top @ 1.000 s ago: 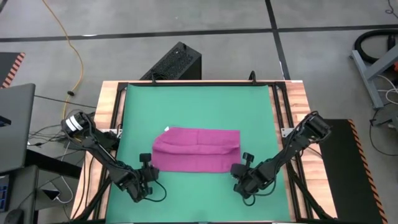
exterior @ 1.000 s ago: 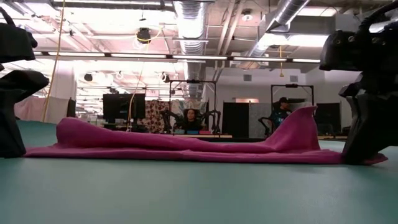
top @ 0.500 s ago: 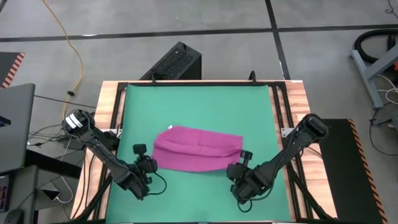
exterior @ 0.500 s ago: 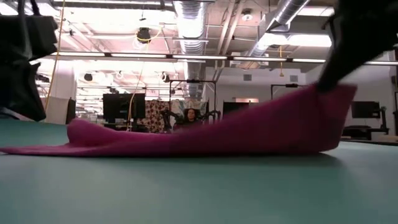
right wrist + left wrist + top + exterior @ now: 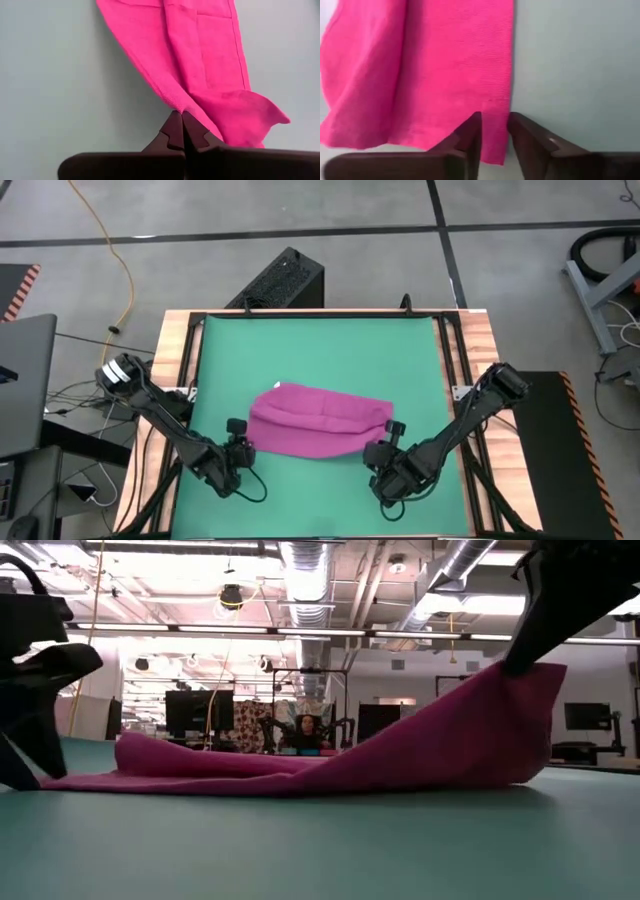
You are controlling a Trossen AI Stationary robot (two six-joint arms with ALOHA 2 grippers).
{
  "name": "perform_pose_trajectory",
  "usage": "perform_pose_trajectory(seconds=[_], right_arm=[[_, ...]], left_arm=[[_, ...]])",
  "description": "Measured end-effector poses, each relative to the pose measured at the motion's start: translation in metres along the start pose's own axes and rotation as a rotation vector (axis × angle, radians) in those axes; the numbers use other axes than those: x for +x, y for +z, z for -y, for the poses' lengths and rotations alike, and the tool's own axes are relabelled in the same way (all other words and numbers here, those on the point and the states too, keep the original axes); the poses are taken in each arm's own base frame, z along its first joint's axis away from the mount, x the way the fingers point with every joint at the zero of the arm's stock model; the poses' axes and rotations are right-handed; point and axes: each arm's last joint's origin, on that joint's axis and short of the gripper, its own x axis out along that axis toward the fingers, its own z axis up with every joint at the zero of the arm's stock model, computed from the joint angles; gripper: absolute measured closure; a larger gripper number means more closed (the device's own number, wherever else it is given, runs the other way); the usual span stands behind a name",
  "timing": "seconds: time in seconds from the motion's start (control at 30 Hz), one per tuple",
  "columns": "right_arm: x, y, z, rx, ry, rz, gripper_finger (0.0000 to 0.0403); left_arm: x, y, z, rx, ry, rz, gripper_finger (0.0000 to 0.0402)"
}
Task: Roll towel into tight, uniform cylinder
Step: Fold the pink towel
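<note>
The towel [image 5: 318, 419] lies mid-mat [image 5: 310, 340], toward its near edge. The right gripper [image 5: 182, 131], pinched on the towel's near right corner, now holds it higher. The left gripper [image 5: 494, 135], fingers slightly apart astride the near left corner, has barely moved.

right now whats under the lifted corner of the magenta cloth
Bare green mat: the right gripper, shut on the magenta-pink soft towel, holds that corner up. Farther along the towel lies flat, covering the mat beneath. The left gripper straddles the other near corner.
</note>
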Motion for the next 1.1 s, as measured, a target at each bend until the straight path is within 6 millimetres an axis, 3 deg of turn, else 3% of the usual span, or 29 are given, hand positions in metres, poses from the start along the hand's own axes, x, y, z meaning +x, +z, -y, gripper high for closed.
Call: perform_pose_trajectory(seconds=[0.17, 0.33, 0.47, 0.63, 0.73, 0.87, 1.1], right_arm=[[0.000, 0.000, 0.000, 0.001, 0.002, -0.002, 0.0402], [0.000, 0.000, 0.000, 0.003, 0.004, -0.001, 0.0402], [-0.001, -0.001, -0.001, 0.000, 0.006, 0.000, 0.0402], [-0.001, -0.001, -0.001, 0.002, 0.009, 0.002, 0.0401], [-0.001, 0.000, -0.001, 0.004, 0.008, 0.006, 0.0401], [-0.002, 0.000, 0.000, -0.006, -0.010, 0.002, 0.0402], [-0.014, 0.009, 0.011, -0.038, -0.119, 0.037, 0.0402]], left_arm=[[0.000, -0.001, -0.001, 0.015, 0.009, -0.016, 0.0246], [0.005, -0.013, -0.005, 0.016, 0.021, -0.043, 0.0239], [0.009, -0.016, -0.009, -0.058, 0.020, -0.065, 0.0280], [0.011, -0.014, -0.009, -0.096, -0.005, -0.073, 0.0384], [0.009, -0.011, -0.009, -0.138, 0.013, -0.070, 0.0397], [-0.006, 0.000, -0.016, -0.143, 0.096, -0.124, 0.0401], [-0.055, 0.035, -0.034, -0.111, 0.247, -0.165, 0.0401]])
